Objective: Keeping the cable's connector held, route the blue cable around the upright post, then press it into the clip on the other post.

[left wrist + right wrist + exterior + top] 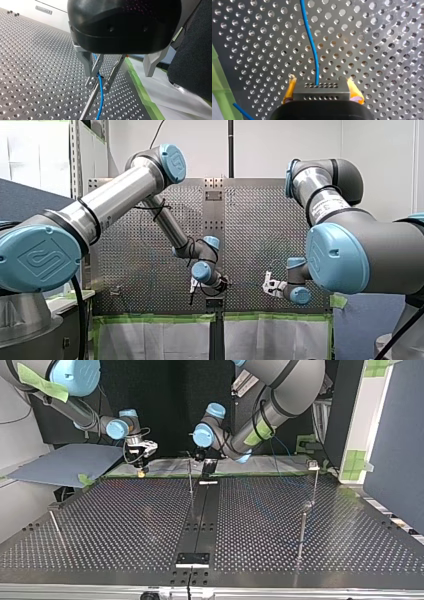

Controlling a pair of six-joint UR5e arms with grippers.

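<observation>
The thin blue cable [312, 50] runs out of a grey perforated metal connector block [321, 93], which my right end effector [322, 87] clamps between yellow pads [355, 92], upper left in the top view. The cable looks light, limp and slippery. It is best guided close to the slim upright steel post [88, 105], where my left end effector [99, 83] stands slightly open around it, above the perforated metal worktop [37, 62].

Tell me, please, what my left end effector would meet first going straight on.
Probably the upright post, whose top sits at the left end effector's tips beside the blue cable; depth is unclear.
</observation>
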